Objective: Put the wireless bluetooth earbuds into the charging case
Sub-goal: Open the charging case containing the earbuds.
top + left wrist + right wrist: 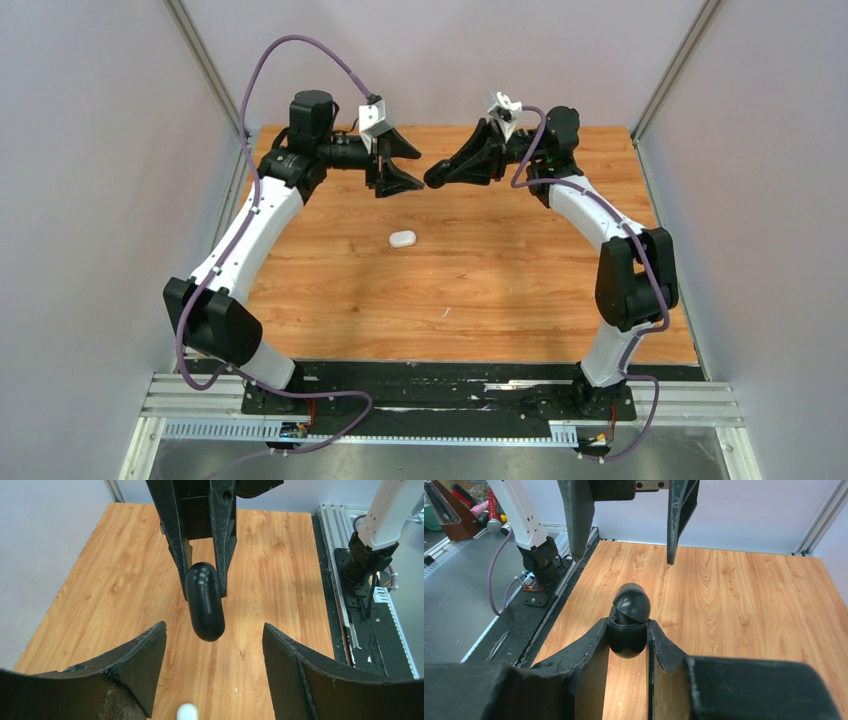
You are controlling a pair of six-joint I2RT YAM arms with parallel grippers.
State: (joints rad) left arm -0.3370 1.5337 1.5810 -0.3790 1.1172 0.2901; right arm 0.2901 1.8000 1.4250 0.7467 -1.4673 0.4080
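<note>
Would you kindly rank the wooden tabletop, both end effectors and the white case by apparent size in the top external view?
1. wooden tabletop, largest.
2. left end effector and right end effector: about alike, and both raised nearer the camera, so I won't separate them.
3. white case, smallest.

1 black case (629, 617), 1 white case (402, 239)

A case (402, 239) lies on the table (520, 300) near its middle. Behind it, above the table, the left gripper (414, 167) on the left faces the right gripper (438, 177) on the right. A second case (628, 622) sits between the right gripper's fingers, before the left gripper's jaws, apart from them.
</note>
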